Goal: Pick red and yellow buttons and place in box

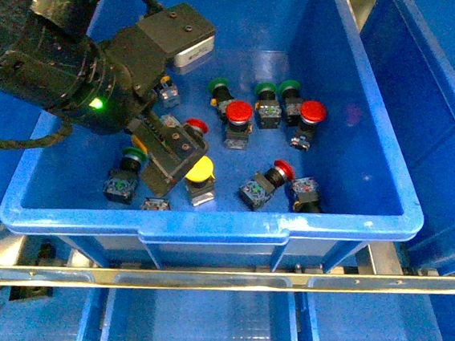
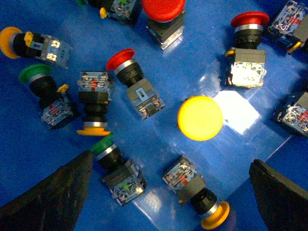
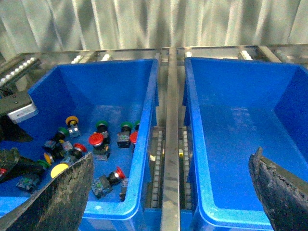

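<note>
Hovering my left hand [image 2: 172, 161], spread and empty, above the yellow button [image 2: 200, 118]; right hand [image 3: 173, 154] spread too. Target box [image 3: 236, 134] looks bare, so I judge every pick remains.

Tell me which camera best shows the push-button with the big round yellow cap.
Left wrist view: the yellow cap faces the lens, whole and close. Front view shows it smaller, beside the left claw; right wrist view, a small disc.

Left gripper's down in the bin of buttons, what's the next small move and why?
Probably ease the left gripper down onto the yellow button: the jaws stand open and empty, and that cap sits just ahead of their gap.
</note>
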You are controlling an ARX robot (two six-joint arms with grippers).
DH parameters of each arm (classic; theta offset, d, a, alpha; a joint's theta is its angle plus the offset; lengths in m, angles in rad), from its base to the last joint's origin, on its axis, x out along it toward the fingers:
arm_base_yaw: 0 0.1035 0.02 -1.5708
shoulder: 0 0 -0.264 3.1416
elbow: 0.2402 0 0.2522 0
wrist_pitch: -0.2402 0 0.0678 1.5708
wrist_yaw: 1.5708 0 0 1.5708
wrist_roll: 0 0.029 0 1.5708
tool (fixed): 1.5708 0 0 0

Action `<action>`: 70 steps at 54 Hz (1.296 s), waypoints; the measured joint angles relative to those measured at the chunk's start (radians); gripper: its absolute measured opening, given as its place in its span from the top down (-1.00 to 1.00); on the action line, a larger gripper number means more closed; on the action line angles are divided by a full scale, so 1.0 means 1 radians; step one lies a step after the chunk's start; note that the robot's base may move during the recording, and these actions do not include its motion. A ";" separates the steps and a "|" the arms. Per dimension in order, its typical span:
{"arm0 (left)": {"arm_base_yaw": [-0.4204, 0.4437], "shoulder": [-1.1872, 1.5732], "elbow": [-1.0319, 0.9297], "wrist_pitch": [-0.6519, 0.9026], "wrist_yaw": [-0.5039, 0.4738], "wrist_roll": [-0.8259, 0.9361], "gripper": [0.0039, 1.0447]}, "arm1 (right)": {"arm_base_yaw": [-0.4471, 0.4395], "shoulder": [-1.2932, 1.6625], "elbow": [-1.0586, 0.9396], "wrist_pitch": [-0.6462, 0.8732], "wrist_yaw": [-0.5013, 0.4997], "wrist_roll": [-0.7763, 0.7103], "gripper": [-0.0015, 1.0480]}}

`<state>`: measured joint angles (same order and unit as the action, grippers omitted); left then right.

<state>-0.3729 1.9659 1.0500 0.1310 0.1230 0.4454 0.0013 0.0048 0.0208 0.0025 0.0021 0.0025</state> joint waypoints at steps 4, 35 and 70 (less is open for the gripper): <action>-0.008 0.028 0.025 0.000 -0.001 -0.003 -0.85 | 0.000 0.000 0.000 0.000 0.000 0.000 -0.87; -0.031 0.230 0.143 0.016 -0.018 -0.024 -0.85 | 0.000 0.000 0.000 0.000 0.000 0.000 -0.87; -0.066 0.320 0.199 0.041 -0.010 -0.058 -0.85 | 0.000 0.000 0.000 0.000 0.000 0.000 -0.87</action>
<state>-0.4385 2.2856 1.2491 0.1719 0.1131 0.3874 0.0013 0.0048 0.0208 0.0025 0.0021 0.0025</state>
